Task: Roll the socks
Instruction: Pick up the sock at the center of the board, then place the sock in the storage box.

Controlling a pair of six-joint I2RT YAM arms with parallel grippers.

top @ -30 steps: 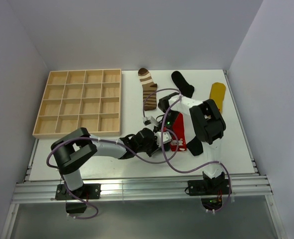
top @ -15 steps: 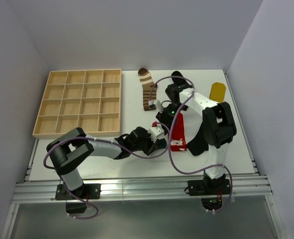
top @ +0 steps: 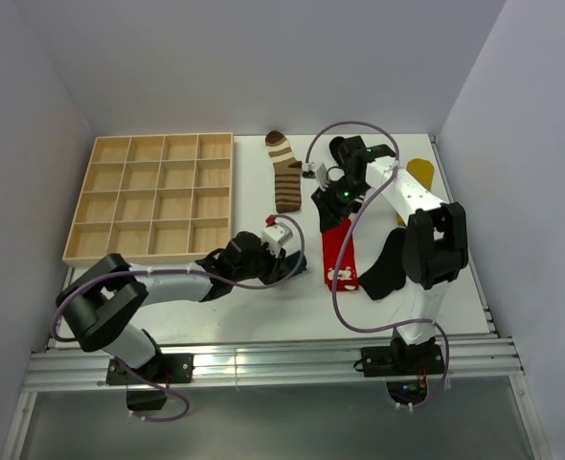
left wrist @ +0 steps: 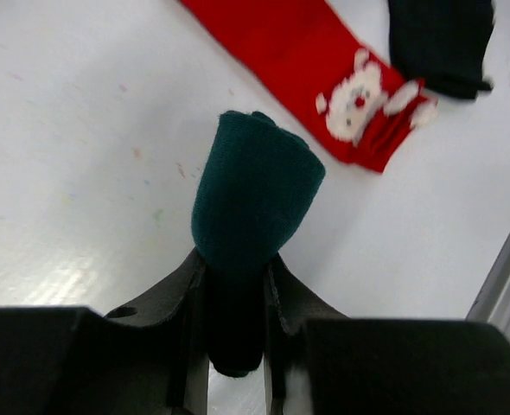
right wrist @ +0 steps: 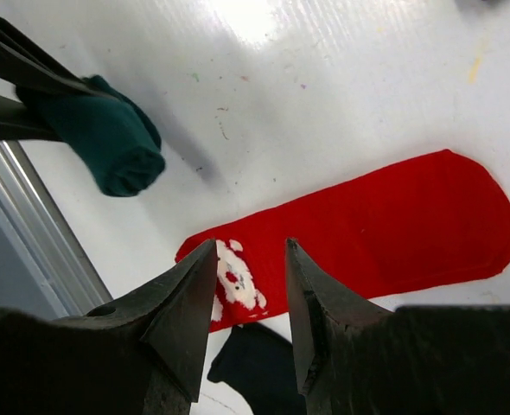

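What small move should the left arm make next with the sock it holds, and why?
Probably carry it left toward the wooden tray. The left gripper is shut on the teal sock, already rolled, and the tray's compartments look empty. The right gripper hangs open over the flat red sock.

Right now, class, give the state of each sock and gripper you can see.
teal sock, rolled, held
left gripper, shut on teal sock
right gripper, open, empty
red sock, flat, unrolled
black sock, unrolled
striped sock, flat, unrolled
yellow sock, unrolled, partly hidden
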